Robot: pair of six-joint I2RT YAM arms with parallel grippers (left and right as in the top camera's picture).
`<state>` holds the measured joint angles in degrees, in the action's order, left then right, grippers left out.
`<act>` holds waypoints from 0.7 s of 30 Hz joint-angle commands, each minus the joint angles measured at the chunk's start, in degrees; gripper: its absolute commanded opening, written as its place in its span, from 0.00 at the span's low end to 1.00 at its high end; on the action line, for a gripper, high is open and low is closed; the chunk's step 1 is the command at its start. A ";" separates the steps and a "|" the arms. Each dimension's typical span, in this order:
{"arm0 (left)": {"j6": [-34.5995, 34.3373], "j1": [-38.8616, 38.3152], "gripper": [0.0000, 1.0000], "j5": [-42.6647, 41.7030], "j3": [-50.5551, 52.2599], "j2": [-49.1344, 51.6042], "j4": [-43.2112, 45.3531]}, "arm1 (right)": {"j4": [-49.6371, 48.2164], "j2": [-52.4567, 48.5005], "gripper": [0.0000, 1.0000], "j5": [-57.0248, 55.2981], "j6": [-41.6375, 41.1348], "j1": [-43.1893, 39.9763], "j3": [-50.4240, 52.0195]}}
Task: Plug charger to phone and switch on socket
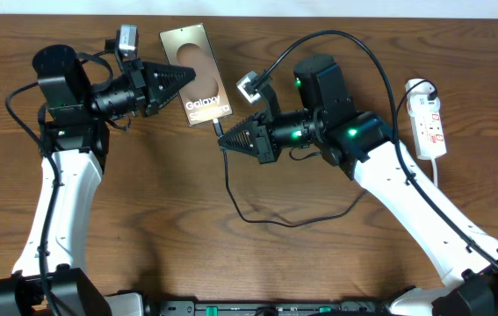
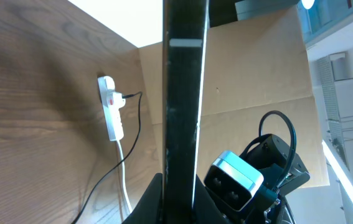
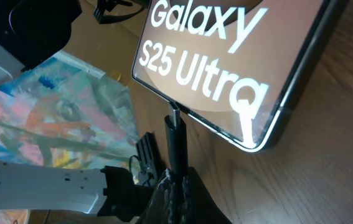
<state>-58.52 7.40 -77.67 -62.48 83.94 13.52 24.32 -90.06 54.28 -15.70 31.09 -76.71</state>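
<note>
The phone [image 1: 198,77], bronze screen with white "Galaxy S25 Ultra" text, is held up above the back centre of the table. My left gripper [image 1: 189,79] is shut on its left edge. In the left wrist view the phone [image 2: 182,106] is a dark edge-on bar rising from between the jaws of the left gripper [image 2: 180,202]. My right gripper [image 1: 224,140] is shut on the charger's small black plug [image 3: 175,140]. The plug's metal tip meets the bottom edge of the phone [image 3: 226,56]. The charger's thin black cable [image 1: 270,220] loops over the table to the white socket [image 1: 429,123] at the far right.
The socket [image 2: 111,109] lies near the table's far edge, with its white cord [image 2: 124,174] trailing toward me. The right arm's wrist camera [image 2: 233,179] sits close beside the phone. Both white arm links reach in from the front corners.
</note>
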 commanded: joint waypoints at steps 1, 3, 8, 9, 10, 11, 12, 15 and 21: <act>-0.52 0.09 0.07 -0.48 -1.60 -0.68 0.57 | -0.07 0.04 0.01 2.01 -0.15 -0.02 -0.04; -0.55 0.09 0.07 -0.33 -1.60 -0.68 0.59 | -0.11 0.04 0.01 3.30 -0.15 -0.02 -0.04; -0.52 0.09 0.07 -0.20 -1.60 -0.68 1.03 | -0.09 0.04 0.01 3.89 -0.17 -0.02 -0.04; -0.52 0.09 0.07 -0.09 -1.60 -0.68 1.01 | -0.09 0.04 0.01 4.04 -0.20 -0.02 -0.04; -0.52 0.09 0.07 0.15 -1.60 -0.68 1.01 | -0.09 0.04 0.01 4.39 -0.17 -0.02 -0.04; -0.52 0.09 0.07 0.33 -1.60 -0.68 1.01 | -0.09 0.04 0.01 4.42 -0.17 -0.02 -0.04; -0.55 0.09 0.07 0.33 -1.60 -0.68 1.03 | -0.09 0.04 0.01 4.42 -0.20 -0.02 -0.04; -0.96 0.09 0.07 0.33 -1.60 -0.68 0.98 | -0.09 0.04 0.01 4.42 -3.04 -0.02 -0.04; -2.71 0.09 0.07 0.83 -1.60 -0.68 1.01 | -0.09 0.04 0.01 4.42 -5.31 -0.02 -0.04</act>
<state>-60.05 7.40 -76.58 -62.48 83.94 13.76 24.34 -90.06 57.28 -19.11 31.09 -76.71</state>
